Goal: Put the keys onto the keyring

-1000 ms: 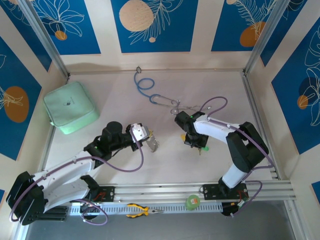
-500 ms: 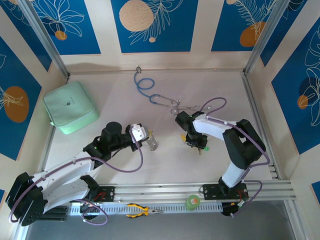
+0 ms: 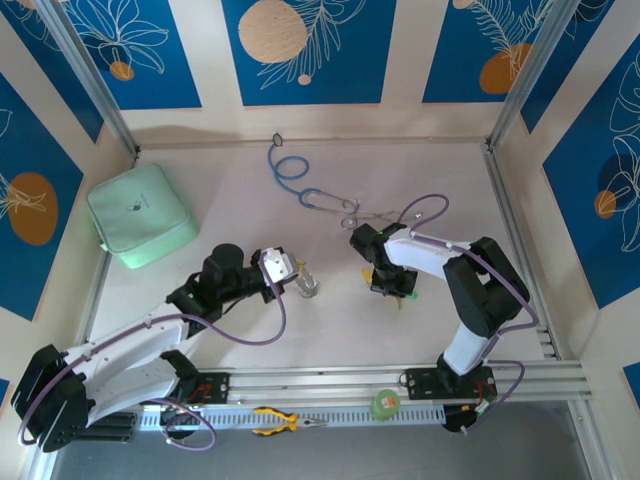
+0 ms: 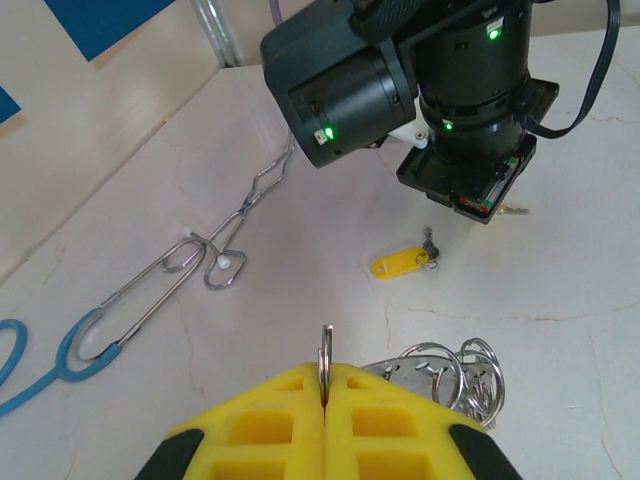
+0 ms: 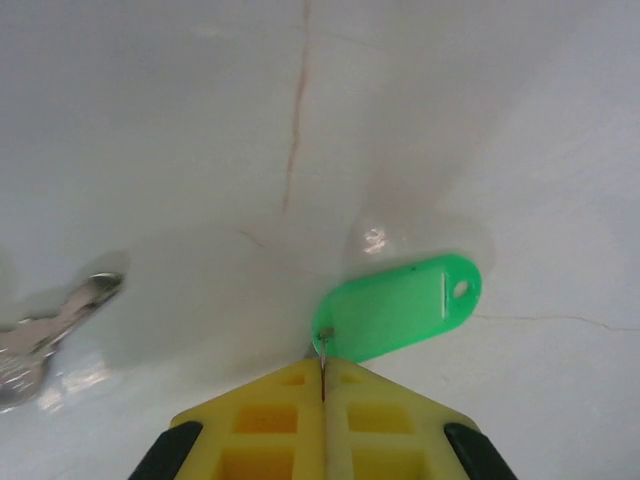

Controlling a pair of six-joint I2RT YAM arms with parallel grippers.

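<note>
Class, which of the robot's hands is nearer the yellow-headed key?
Right. The right hand sits just beside the yellow-headed key; the left hand holds the keyring farther off.

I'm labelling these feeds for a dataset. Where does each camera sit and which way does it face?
Top: above and behind the bases, looking down at the table; both arms and the left claw show.
Left wrist: rides that wrist, looking over its shut claw, which pinches the keyring, toward the right arm and yellow key.
Right wrist: faces straight down at the table; its shut claw pinches the green key by its ring.
Shared: top and left wrist both show the stethoscope.
</note>
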